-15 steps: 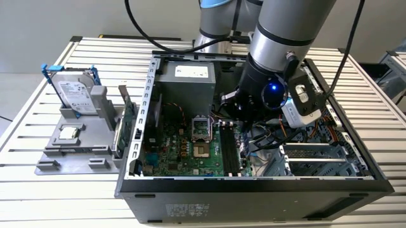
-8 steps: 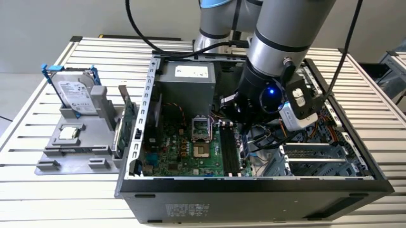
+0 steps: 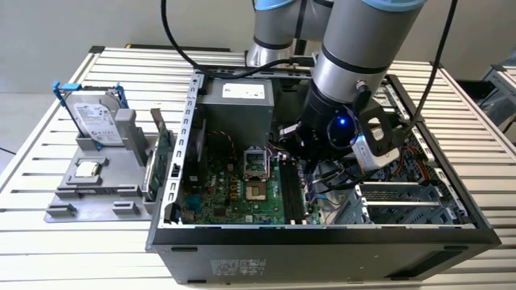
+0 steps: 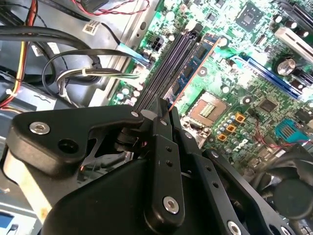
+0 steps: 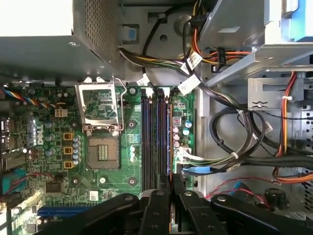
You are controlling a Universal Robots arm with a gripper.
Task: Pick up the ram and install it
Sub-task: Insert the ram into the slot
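My gripper [image 3: 300,152] is down inside the open computer case [image 3: 185,109], over the motherboard [image 3: 234,193]. In both wrist views its black fingers [image 5: 157,205] are closed on the ram [image 5: 169,142], a thin blue-green stick, its chip-covered face showing in the second. The ram [image 4: 193,68] stands on its long edge, in line with the dark memory slots [image 5: 151,142] and over the slot farthest from the processor socket [image 5: 102,152]. I cannot tell whether it is seated in that slot or just above it. The other memory slots [image 4: 168,63] hold nothing.
Bundled cables [image 5: 234,147] lie close beside the slots, and the power supply [image 3: 241,99] sits at the case's back. At the exterior view's left, a grey fixture [image 3: 96,193] holds a hard drive with blue rails [image 3: 93,118] and a large green expansion card [image 3: 161,148].
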